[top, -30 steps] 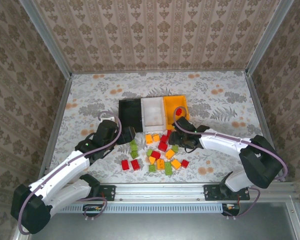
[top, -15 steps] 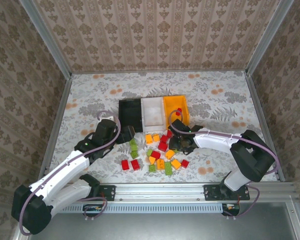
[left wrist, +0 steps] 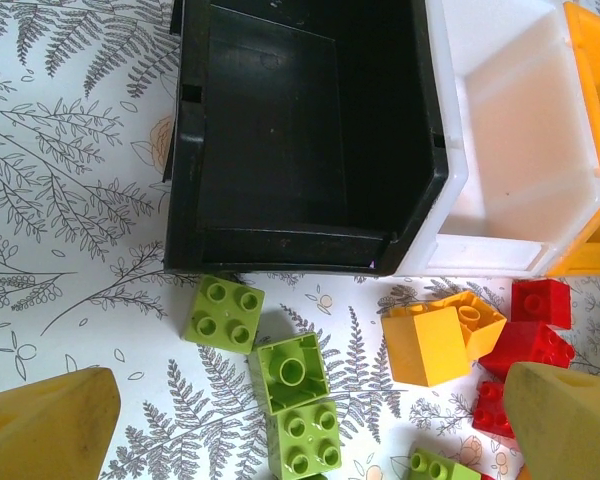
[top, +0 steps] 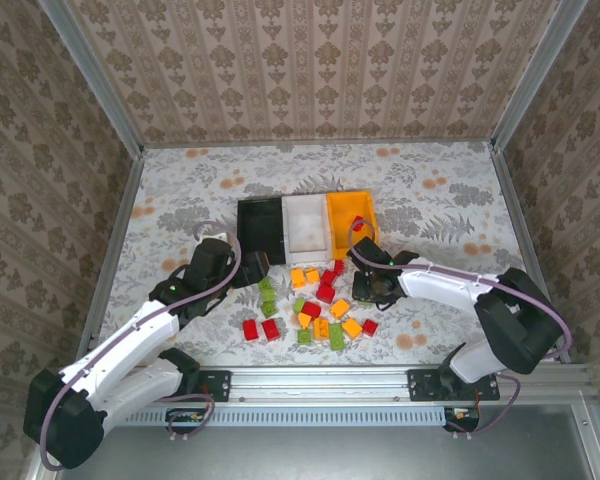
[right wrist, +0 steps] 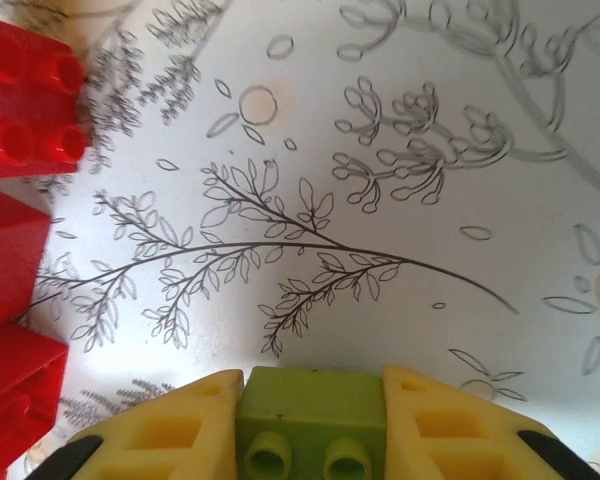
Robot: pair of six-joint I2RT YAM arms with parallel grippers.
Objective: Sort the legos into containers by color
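Observation:
Black (top: pixel 261 226), white (top: pixel 307 224) and orange (top: pixel 350 212) bins stand in a row. In front of them lie scattered red, orange-yellow and green legos (top: pixel 315 308). My right gripper (top: pixel 368 290) is low at the pile's right edge. In the right wrist view it (right wrist: pixel 310 432) is shut on a green lego (right wrist: pixel 310 410), just above the tabletop. My left gripper (top: pixel 252 268) hovers open before the black bin (left wrist: pixel 290 150), its fingers (left wrist: pixel 50 425) wide apart either side of three green legos (left wrist: pixel 293 373). An orange-yellow lego (left wrist: pixel 440 340) lies in front of the white bin (left wrist: pixel 510 150).
Red legos (right wrist: pixel 25 100) lie close to the left of the right gripper. More red legos (left wrist: pixel 540 305) sit in front of the orange bin (left wrist: pixel 595 120). Metal rails and patterned walls border the table (top: pixel 180 200).
The right gripper shifted left toward the pile, then back slightly right, staying low. The left arm has barely moved.

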